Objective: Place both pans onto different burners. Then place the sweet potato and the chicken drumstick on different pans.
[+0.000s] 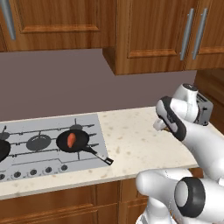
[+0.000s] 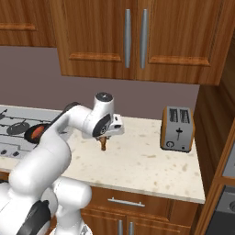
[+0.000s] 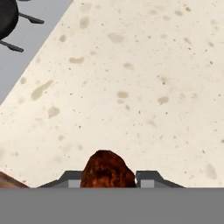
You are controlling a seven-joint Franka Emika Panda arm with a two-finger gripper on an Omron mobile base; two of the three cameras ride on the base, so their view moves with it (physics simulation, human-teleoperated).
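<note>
Right now the speckled desk [image 2: 137,160] runs wide, with the grey cooktop [image 1: 26,151] set into one end and a toaster [image 2: 176,128] at the other. On one burner sits a pan [image 1: 74,142] with the sweet potato [image 1: 71,140] in its bowl; a second pan [image 1: 2,151] shows at the cooktop's far edge. The arm holds its tool [image 2: 104,143] above the desk, clenched on the chicken drumstick [image 3: 107,170], which hangs between the fingers. So the last step is in hand, I'd say: carrying the drumstick across to the other pan and letting go there.
</note>
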